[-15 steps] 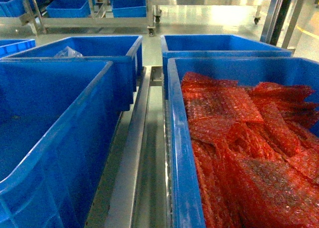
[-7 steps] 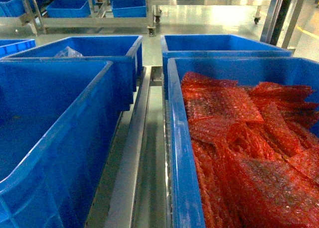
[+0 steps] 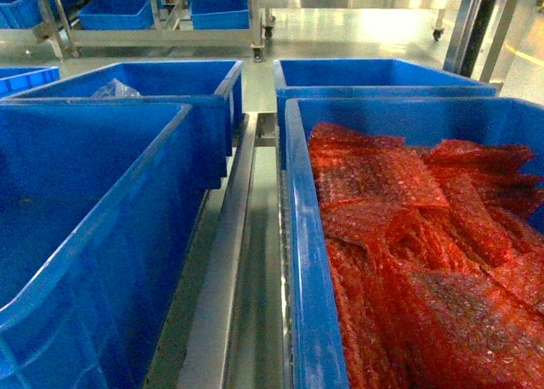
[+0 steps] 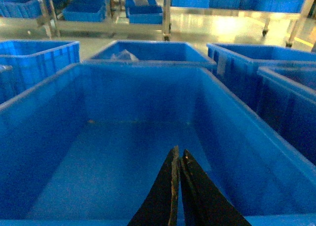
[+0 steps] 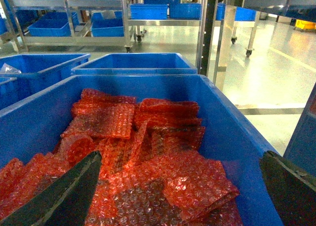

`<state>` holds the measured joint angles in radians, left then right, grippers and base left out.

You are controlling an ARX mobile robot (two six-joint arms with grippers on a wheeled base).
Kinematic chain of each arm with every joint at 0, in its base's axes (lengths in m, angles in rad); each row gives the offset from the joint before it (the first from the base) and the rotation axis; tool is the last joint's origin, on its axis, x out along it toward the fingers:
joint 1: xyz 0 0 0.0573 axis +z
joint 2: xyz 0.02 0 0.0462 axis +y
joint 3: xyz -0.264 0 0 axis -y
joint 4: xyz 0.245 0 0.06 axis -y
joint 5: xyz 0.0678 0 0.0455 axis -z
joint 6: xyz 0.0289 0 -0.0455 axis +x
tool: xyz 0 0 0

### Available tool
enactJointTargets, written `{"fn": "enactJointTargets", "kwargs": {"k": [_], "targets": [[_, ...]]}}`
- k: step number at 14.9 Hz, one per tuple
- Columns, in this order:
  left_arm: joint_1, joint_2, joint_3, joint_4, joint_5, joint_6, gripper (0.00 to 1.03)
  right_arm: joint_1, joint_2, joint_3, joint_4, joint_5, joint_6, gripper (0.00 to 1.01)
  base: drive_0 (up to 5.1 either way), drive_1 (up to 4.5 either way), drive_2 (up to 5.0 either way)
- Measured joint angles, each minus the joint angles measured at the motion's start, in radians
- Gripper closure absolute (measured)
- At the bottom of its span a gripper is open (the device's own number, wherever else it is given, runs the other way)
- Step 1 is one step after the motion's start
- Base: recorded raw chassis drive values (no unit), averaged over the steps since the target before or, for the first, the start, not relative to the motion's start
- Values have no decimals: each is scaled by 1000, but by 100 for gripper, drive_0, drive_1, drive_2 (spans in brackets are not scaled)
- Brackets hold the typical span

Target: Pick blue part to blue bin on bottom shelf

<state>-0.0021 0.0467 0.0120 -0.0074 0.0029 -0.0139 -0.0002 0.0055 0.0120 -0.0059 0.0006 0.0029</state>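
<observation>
No blue part shows in any view. My left gripper [image 4: 178, 151] is shut with nothing between its black fingers; it hangs over the near edge of a large empty blue bin [image 4: 123, 152], which fills the left of the head view [image 3: 76, 202]. Over the right-hand blue bin [image 5: 222, 127] my right gripper [image 5: 180, 156] stands wide open. That bin holds a pile of red bubble wrap [image 5: 148, 152], also seen from the head [image 3: 408, 236]. Both bins rest on the steel rails of the shelf [image 3: 229, 262]. Neither gripper shows in the head view.
Two more blue bins stand behind, one at the left [image 3: 161, 79] holding a clear plastic bag [image 3: 115, 89], one at the right [image 3: 365, 70]. Wheeled steel racks with blue bins [image 3: 170, 32] line the back. A steel upright [image 3: 476, 24] rises at the right.
</observation>
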Motion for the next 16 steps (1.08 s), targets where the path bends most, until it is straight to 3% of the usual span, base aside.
{"fn": "enactJointTargets", "kwargs": {"k": [2,3,4,7,8,16], "targets": [[0,-36,0,-1,-4,2,101,0,0,0,3,0,0,3,0,0,0],[0,-36,0,3,-3,3,91,0,0,0,2,0,0,3,0,0,0],[0,-36,0,3,-3,3,51,0,0,0,2,0,0,3,0,0,0],[0,-36,0,3,-3,3,8,0,0,0,2,0,0,3,0,0,0],[0,-36,0,3,-3,4,4,0,0,0,2,0,0,3,0,0,0],[0,-36,0,3,-3,4,5,0,0,0,2,0,0,3,0,0,0]]}}
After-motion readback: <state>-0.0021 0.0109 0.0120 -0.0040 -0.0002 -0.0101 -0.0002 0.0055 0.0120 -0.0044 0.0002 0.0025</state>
